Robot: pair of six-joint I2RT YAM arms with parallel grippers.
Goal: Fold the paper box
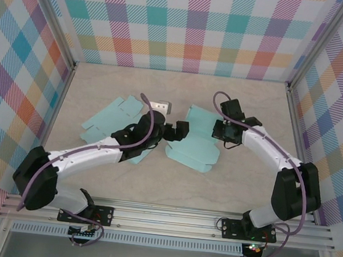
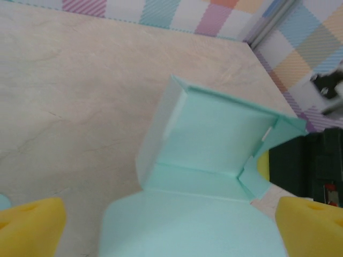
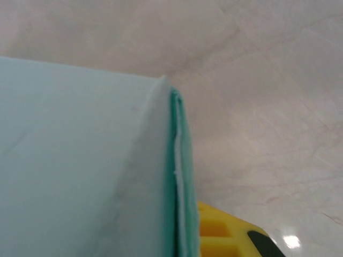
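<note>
The teal paper box (image 1: 194, 148) lies partly folded in the middle of the table, with one wall raised and its rounded lid flap flat. In the left wrist view the box (image 2: 214, 134) sits just ahead, its lid flap reaching in between my yellow fingertips (image 2: 29, 225). My left gripper (image 1: 177, 131) (image 2: 170, 230) is open wide at the box's left side, touching nothing. My right gripper (image 1: 219, 131) (image 3: 187, 235) is shut on the doubled edge of the box wall (image 3: 179, 176) at the box's right side. One yellow finger (image 3: 225, 233) shows beside the paper; the other is hidden behind it.
A second flat teal box blank (image 1: 111, 122) lies to the left, under my left arm. A small grey piece (image 1: 160, 107) sits behind the left gripper. Plaid walls enclose the table on three sides, and an aluminium rail (image 1: 167, 218) runs along the front.
</note>
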